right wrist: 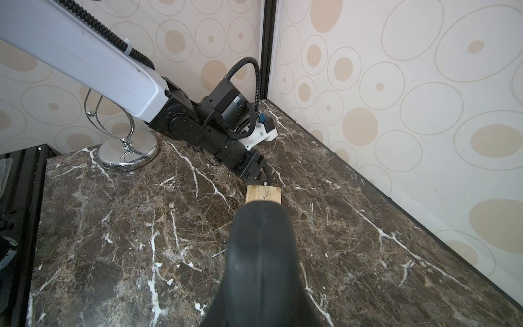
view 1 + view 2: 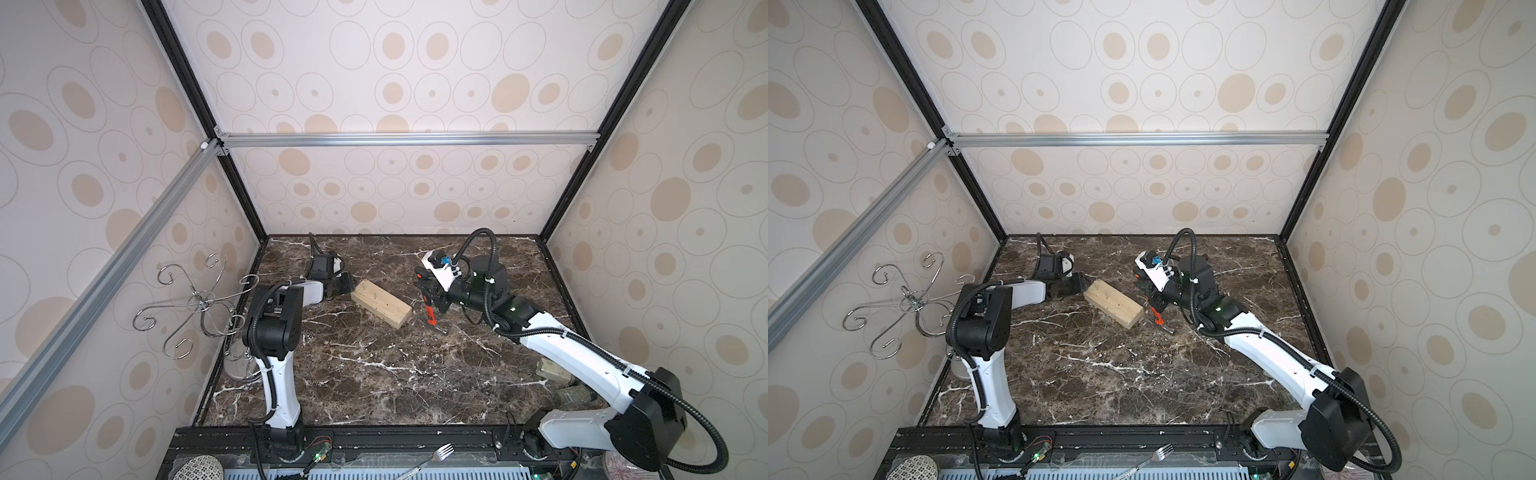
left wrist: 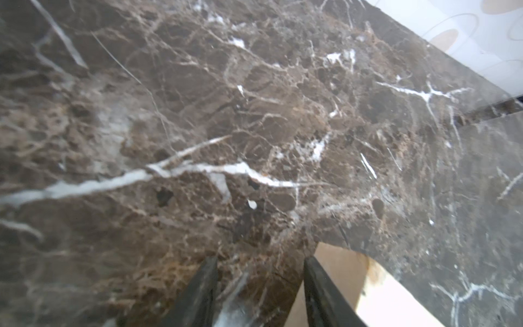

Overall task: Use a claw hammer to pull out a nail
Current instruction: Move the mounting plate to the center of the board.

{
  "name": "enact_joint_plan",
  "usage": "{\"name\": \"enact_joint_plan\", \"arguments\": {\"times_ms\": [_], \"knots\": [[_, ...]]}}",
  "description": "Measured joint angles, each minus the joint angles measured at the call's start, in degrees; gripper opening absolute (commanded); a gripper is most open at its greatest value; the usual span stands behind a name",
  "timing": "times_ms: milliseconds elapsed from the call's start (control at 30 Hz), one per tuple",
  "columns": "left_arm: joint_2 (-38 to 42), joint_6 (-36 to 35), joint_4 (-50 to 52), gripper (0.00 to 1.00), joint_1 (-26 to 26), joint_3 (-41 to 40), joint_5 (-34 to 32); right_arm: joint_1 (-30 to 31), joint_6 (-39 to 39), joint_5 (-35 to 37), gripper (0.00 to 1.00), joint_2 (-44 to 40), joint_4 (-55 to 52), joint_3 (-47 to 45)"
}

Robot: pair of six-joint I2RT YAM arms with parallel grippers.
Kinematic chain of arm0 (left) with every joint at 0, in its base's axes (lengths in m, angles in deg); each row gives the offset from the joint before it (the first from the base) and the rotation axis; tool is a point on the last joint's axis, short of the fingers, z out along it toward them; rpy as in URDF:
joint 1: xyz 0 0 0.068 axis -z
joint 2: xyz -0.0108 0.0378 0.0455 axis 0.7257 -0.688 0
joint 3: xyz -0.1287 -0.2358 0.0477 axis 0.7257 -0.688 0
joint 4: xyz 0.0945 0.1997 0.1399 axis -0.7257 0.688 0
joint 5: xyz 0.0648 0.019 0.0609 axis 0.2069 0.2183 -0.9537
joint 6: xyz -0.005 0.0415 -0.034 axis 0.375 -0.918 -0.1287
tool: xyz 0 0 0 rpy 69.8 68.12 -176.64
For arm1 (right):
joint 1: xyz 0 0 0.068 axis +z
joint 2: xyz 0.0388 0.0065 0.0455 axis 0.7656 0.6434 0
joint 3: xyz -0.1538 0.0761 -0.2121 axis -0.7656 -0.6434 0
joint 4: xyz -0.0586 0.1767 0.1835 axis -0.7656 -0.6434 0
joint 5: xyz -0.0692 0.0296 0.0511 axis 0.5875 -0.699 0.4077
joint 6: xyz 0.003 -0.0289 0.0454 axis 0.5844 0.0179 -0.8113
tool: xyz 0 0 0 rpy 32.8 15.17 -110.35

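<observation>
In the right wrist view the claw hammer's black grip [image 1: 261,254] covers most of the wood block [image 1: 263,194] and runs off the picture's edge, while the left wrist view is blurred, its fingers [image 3: 198,294] cropped.

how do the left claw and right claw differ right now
The left claw has its black fingers apart with nothing between them, at the far end of the pale wooden block. The right claw is shut on the orange-and-black-handled claw hammer, whose steel head is low beside the block's near end. The left claw lies low, near the dark marble tabletop; the right sits higher. Both are black and flank the block.
</observation>
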State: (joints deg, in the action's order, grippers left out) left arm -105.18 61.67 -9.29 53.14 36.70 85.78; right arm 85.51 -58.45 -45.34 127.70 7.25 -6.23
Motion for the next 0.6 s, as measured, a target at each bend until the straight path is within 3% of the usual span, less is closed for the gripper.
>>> {"name": "enact_joint_plan", "arguments": {"times_ms": [200, 600], "knots": [[3.6, 1.3, -1.6, 0.46, 1.0, -5.6, 1.7, -0.3, 3.4, -2.9, 0.00, 0.2, 0.0, 0.0], [8.9, 7.0, -5.0, 0.45, 8.0, -13.7, 1.9, -4.8, 10.3, -19.5, 0.00, 3.3, -1.4, 5.8]]}}
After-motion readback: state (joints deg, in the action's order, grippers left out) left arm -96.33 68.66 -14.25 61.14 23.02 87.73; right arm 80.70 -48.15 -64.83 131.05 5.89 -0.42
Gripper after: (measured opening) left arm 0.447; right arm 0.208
